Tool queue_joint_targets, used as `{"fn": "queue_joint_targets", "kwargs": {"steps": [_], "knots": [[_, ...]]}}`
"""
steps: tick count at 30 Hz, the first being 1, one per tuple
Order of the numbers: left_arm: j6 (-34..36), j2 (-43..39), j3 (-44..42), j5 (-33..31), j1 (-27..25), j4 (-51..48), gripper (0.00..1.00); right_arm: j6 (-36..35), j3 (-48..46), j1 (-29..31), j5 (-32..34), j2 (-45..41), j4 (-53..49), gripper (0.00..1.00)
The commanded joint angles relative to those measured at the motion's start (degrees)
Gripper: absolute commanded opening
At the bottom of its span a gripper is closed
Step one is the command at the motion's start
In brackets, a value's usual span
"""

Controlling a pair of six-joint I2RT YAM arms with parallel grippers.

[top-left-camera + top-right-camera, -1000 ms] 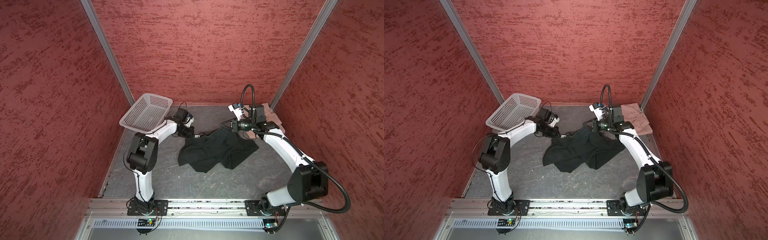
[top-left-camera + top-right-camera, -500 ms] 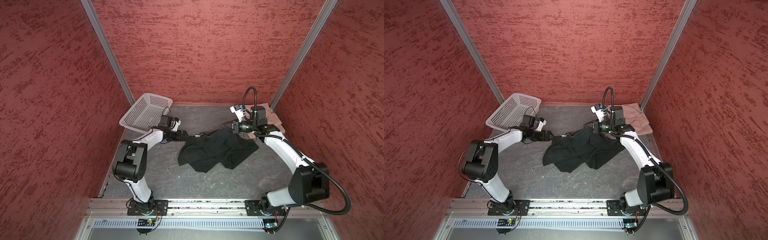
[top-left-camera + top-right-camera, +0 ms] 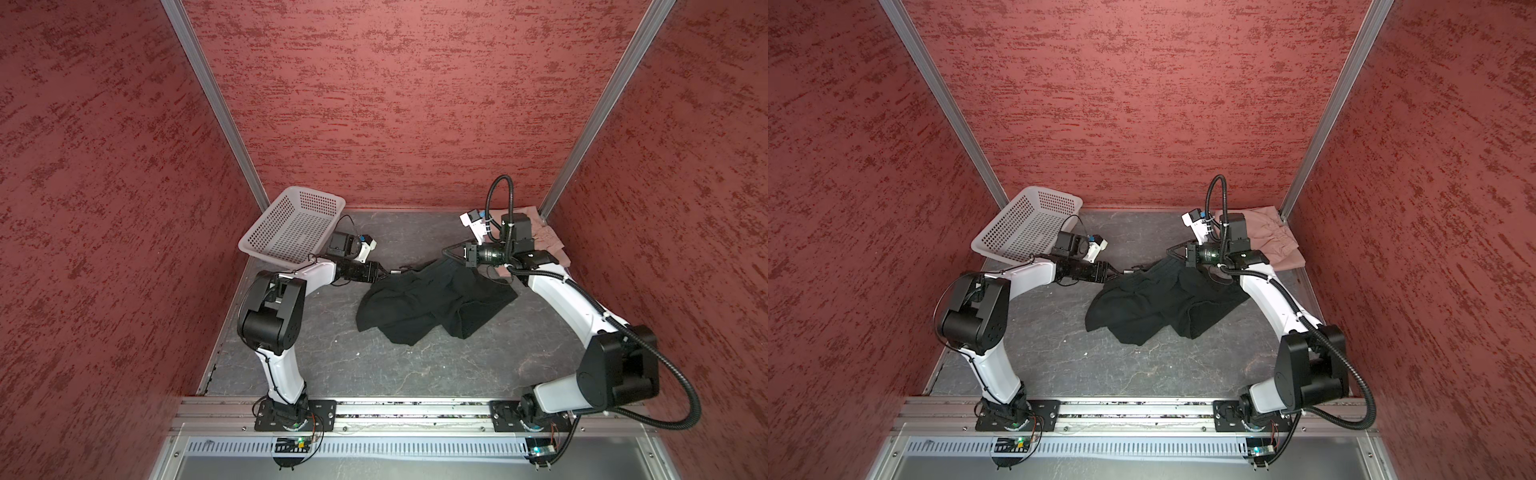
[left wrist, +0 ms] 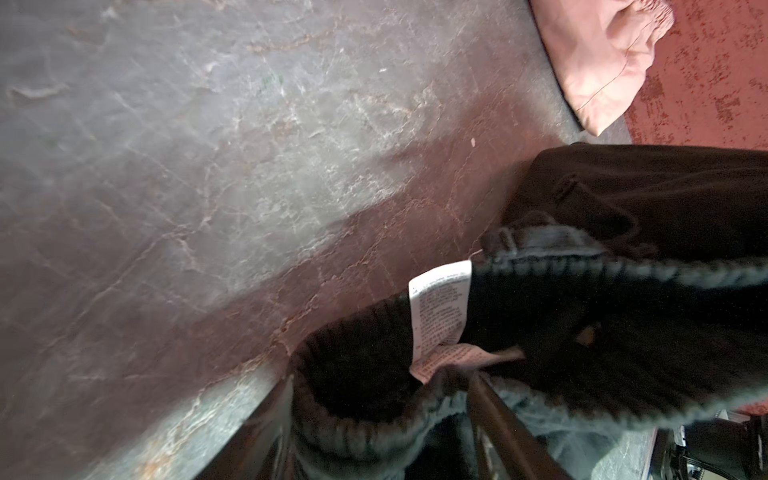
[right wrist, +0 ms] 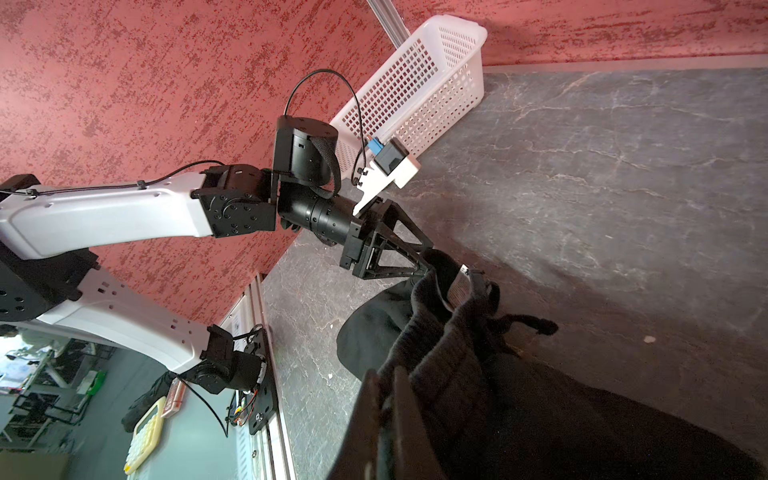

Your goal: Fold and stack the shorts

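Note:
The black shorts (image 3: pixel 432 303) (image 3: pixel 1158 303) lie crumpled on the grey table in both top views. My right gripper (image 3: pixel 446 251) (image 3: pixel 1169 250) (image 5: pixel 384 374) is shut on their waistband at the far right end and holds it well raised. My left gripper (image 3: pixel 388 273) (image 3: pixel 1121 273) (image 4: pixel 380 374) (image 5: pixel 428 259) is at the waistband's left end. Its jaws stand apart with the gathered band between them, beside a white care label (image 4: pixel 440 307). The pink shorts (image 3: pixel 548 241) (image 3: pixel 1275 241) (image 4: pixel 602 62) lie in the far right corner, partly behind my right arm.
A white perforated basket (image 3: pixel 291 224) (image 3: pixel 1025 224) (image 5: pixel 415 83) leans tilted in the far left corner, just behind my left wrist. Red walls close in the table on three sides. Bare grey table (image 3: pixel 374 365) runs from the black shorts to the front rail.
My left arm has dropped and its gripper has pushed right onto the waistband's end, its jaws opening wide, then narrowing. The right gripper and the shorts have barely moved.

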Motion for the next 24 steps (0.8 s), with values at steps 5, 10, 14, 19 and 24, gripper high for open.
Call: {"fn": "queue_joint_targets", "kwargs": {"steps": [5,10,14,19,24], "knots": [[1.4,0.0,0.3,-0.2,-0.2,-2.3,0.74,-0.3,-0.3,-0.2,-0.6,-1.4,2.0,0.00],[1.2,0.5,-0.6,-1.4,-0.4,-3.2,0.77,0.0,-0.7,-0.2,-0.4,-1.6,2.5,0.00],[0.8,0.5,-0.4,-0.2,-0.2,-2.4,0.55,0.3,-0.7,-0.3,-0.4,-1.2,2.9,0.00],[0.5,-0.6,2.2,0.2,-0.9,-2.2,0.00,0.1,-0.1,-0.3,2.8,-0.9,1.8,0.00],[2.7,-5.5,7.0,-3.3,-1.1,-7.3,0.00,-3.2,2.4,-0.3,10.2,-2.0,-2.6,0.00]]}}
